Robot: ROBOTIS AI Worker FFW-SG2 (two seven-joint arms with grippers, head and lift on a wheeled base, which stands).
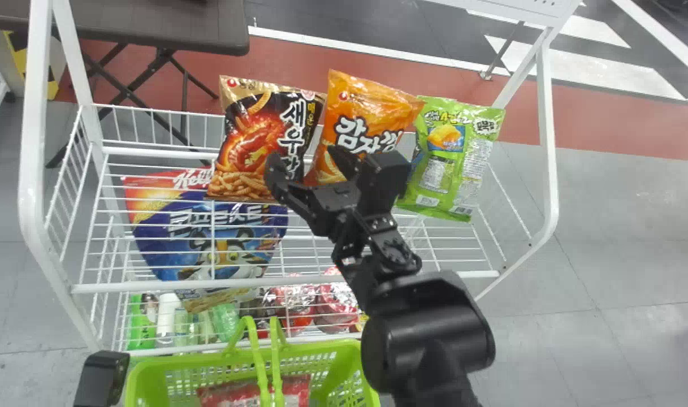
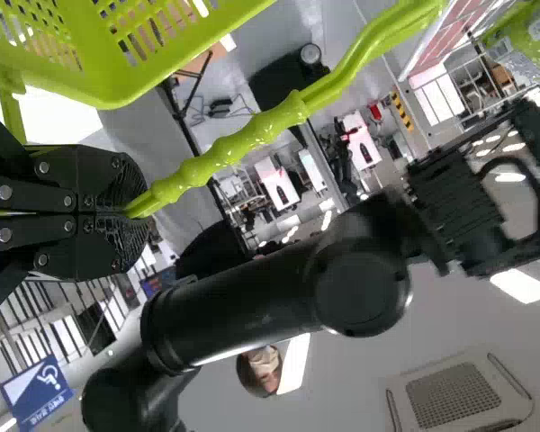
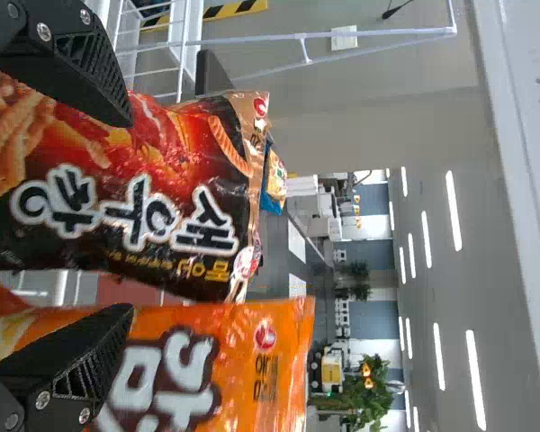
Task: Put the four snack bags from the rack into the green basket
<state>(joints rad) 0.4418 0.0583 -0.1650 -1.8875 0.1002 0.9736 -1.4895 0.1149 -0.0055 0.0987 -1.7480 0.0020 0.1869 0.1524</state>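
Head view: a white wire rack (image 1: 298,281) holds three snack bags standing side by side in its top tier. From the robot's left they are a dark shrimp-snack bag (image 1: 253,135), an orange bag (image 1: 366,107) and a green bag (image 1: 457,158). Seen through the wires, lower down, are a large blue cereal bag (image 1: 208,226), bottles (image 1: 167,316) and round red-and-clear containers (image 1: 298,305). In front, at the bottom edge, the green basket (image 1: 177,367) has one red bag (image 1: 295,390) inside, under its handles.

The right gripper (image 1: 310,161) is at the dark and orange bags, its fingers spread apart, gripping nothing.

Right wrist view: one finger (image 3: 81,63) overlaps the dark bag, the other (image 3: 72,360) the orange one. This angle adds a blue-and-gold packet (image 3: 274,180) peeking out behind the dark bag.

Left wrist view: this reveals the left gripper (image 2: 130,211) clamped on a light-green basket handle (image 2: 252,144), with the basket's perforated wall beside it.
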